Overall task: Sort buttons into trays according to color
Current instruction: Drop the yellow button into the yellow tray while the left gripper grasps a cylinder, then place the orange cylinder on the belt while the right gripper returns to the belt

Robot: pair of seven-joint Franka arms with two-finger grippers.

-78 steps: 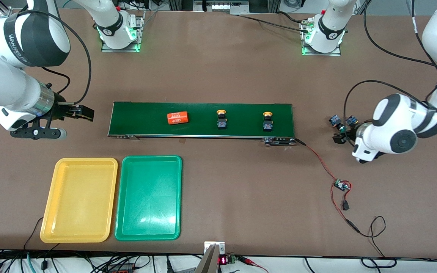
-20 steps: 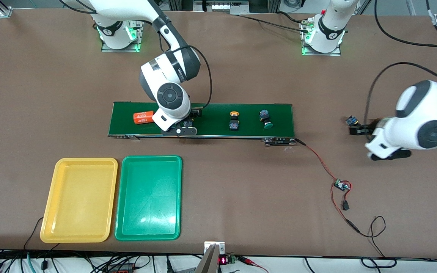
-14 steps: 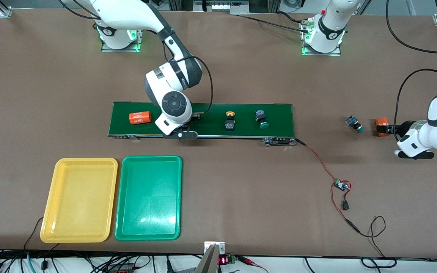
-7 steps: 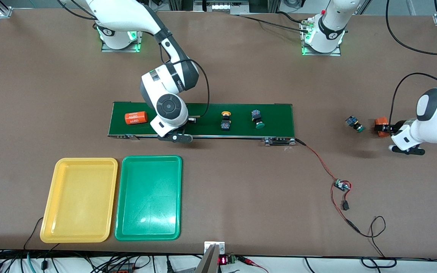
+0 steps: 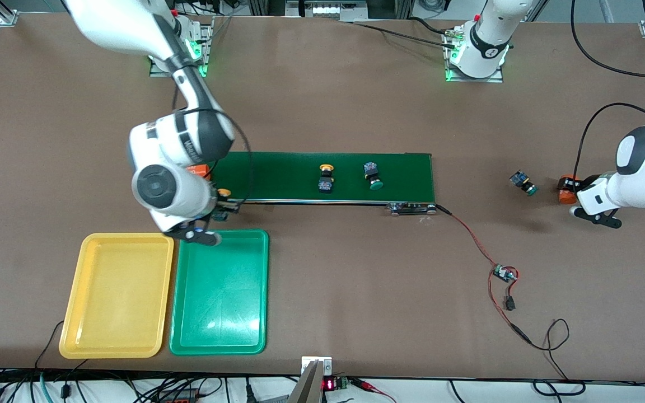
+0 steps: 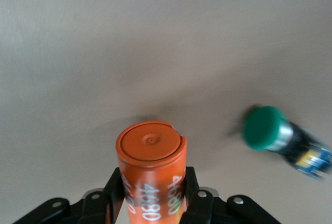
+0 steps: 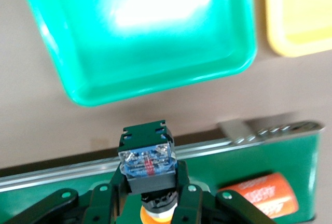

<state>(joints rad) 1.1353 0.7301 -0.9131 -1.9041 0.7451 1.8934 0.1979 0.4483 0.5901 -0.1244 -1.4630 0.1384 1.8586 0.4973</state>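
**Right arm finally off the belt with a yellow button, trays still bare**

Biggest change first: half a second back my right arm was parked over the conveyor belt [image 5: 322, 178], and now it has swung out toward the trays. The right gripper [image 5: 219, 210] sits over the strip of tabletop [image 5: 322, 291] between the belt and the green tray [image 5: 219, 291], jaws clenched on a yellow-capped button [image 7: 149, 164]. The right wrist view shows it pinched by the body, cap pointing down. I reckon that's the first sort under way, and it wants to shift over to the yellow tray [image 5: 116, 295], not the green one it's nearest to.

Over at the left arm's end, the left gripper [image 5: 571, 193] has gone from wide apart to jaws grasping an orange battery [image 6: 151, 169]. That's not a button, so no help for the sort itself.

Trays: both hold nothing yet, sitting side by side, nearer the front camera than the belt.

Small stuff: another yellow button [image 5: 326, 178] and a green button [image 5: 372, 176] have ridden a bit further along the belt toward the right arm's end. The second green button [image 5: 523, 183] lies on the tabletop near the left gripper. Another orange battery [image 7: 259, 192] is on the belt, mostly hidden by the right arm.
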